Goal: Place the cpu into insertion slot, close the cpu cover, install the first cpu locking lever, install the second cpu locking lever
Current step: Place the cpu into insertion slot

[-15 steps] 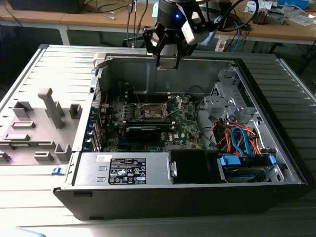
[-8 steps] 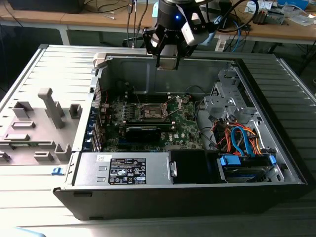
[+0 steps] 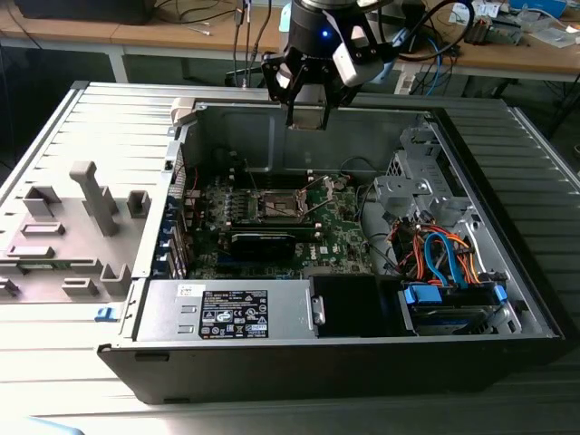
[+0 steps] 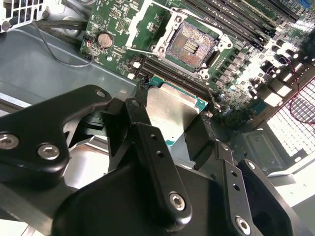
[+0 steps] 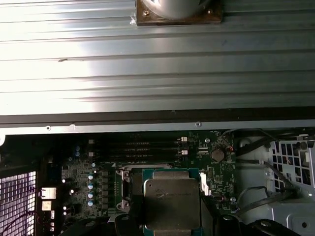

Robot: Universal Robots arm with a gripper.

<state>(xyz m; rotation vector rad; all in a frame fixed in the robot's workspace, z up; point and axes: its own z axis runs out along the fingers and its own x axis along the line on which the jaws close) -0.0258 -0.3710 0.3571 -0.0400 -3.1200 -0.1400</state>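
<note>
My gripper (image 3: 308, 116) hangs above the open computer case, over its back wall, shut on the cpu. The cpu (image 4: 171, 109) is a flat silvery square on a green backing, clamped between the black fingers (image 4: 140, 115) in both wrist views; its metal face (image 5: 172, 202) is turned to the camera. The insertion slot (image 4: 190, 45) lies open on the green board below and ahead of the chip, its dark centre bare. In the exterior view the slot (image 3: 283, 207) sits well below the gripper. The cpu cover (image 4: 143, 30) stands swung up beside the slot. A thin wire lever (image 4: 212, 96) sticks out by the slot.
Black memory slots (image 4: 231, 24) run along one side of the slot. A long black card (image 3: 263, 241) lies in front of it. Drive cage and coloured cables (image 3: 444, 258) fill the exterior view's right. Case walls (image 3: 263, 136) ring the board. A grey fixture plate (image 3: 68, 236) lies at the exterior view's left.
</note>
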